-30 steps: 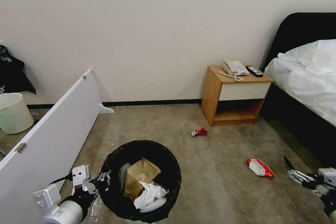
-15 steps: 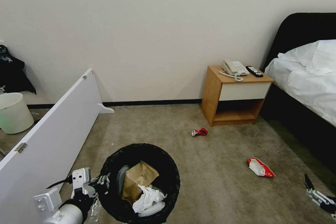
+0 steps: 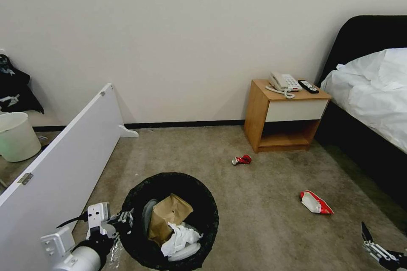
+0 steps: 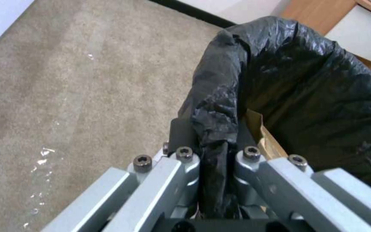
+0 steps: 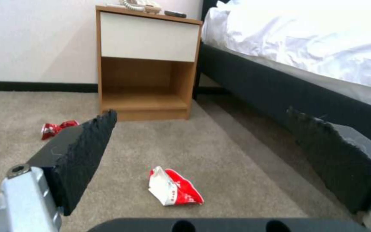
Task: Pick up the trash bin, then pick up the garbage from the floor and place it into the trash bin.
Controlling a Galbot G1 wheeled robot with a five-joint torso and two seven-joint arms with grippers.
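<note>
Lowered right claw (image 3: 373,243); black-lined trash bin (image 3: 169,220) part-filled.

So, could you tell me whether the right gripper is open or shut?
Open: the right gripper has its black pads spread wide, framing the snack packet on the carpet.

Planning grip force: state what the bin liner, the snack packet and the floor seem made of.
Bin liner: thin black plastic film, glossy, crinkled. Snack packet: probably glossy plastic or foil wrap, creased and flattened. Floor: short-pile beige-grey carpet, matte, with a fuzzy texture.
</note>
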